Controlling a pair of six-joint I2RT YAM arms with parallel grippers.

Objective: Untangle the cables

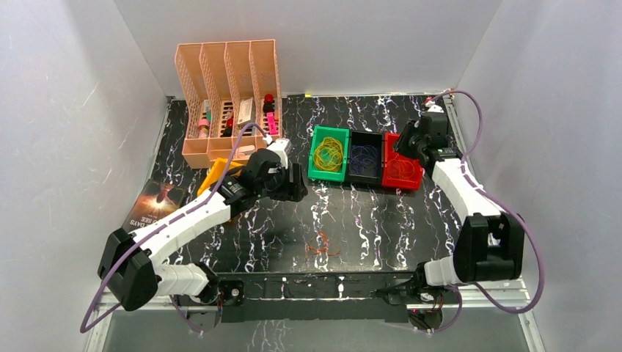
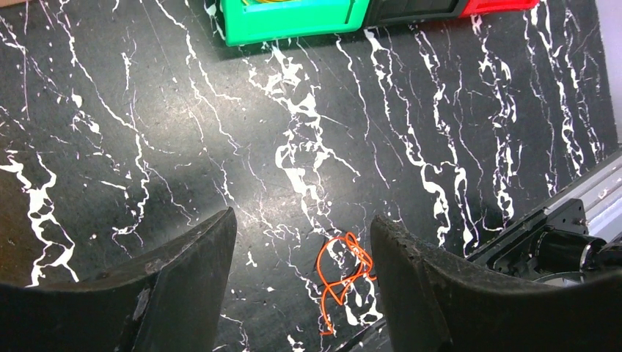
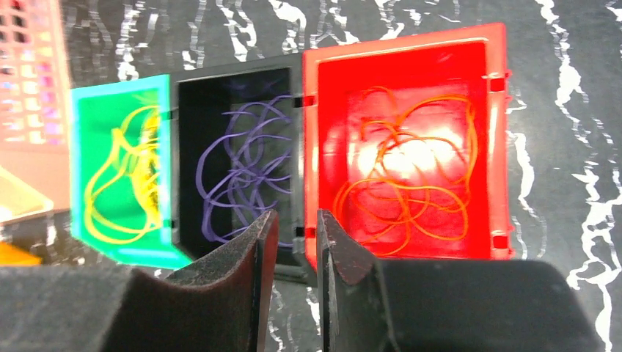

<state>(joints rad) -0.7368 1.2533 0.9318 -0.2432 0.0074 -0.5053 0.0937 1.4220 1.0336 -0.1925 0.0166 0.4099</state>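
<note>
Left gripper [image 2: 304, 284]: jaws wide apart with nothing between them, over bare table [image 1: 411, 220].
Right gripper [image 3: 297, 246]: jaws close together with a thin gap, gripping nothing, above the near walls where the black bin [image 3: 292, 147] meets the red bin [image 3: 499, 139].
Loose cables [image 2: 343, 273]: a small orange tangle flat on the table near its front edge, below the left gripper and untouched, well apart from the bins.
Red bin: holds looped orange cables [image 3: 411, 172].
Black bin: holds purple cables [image 3: 246, 176].
Green bin [image 3: 165, 84]: holds yellow cables [image 3: 121, 187]; it is at the left end of the row, and the three bins touch side by side.
File rack [image 1: 227, 95]: peach, upright at the table's back left, with small items in its slots.
Book [image 1: 154, 202]: lies at the left edge, beside the left arm.
</note>
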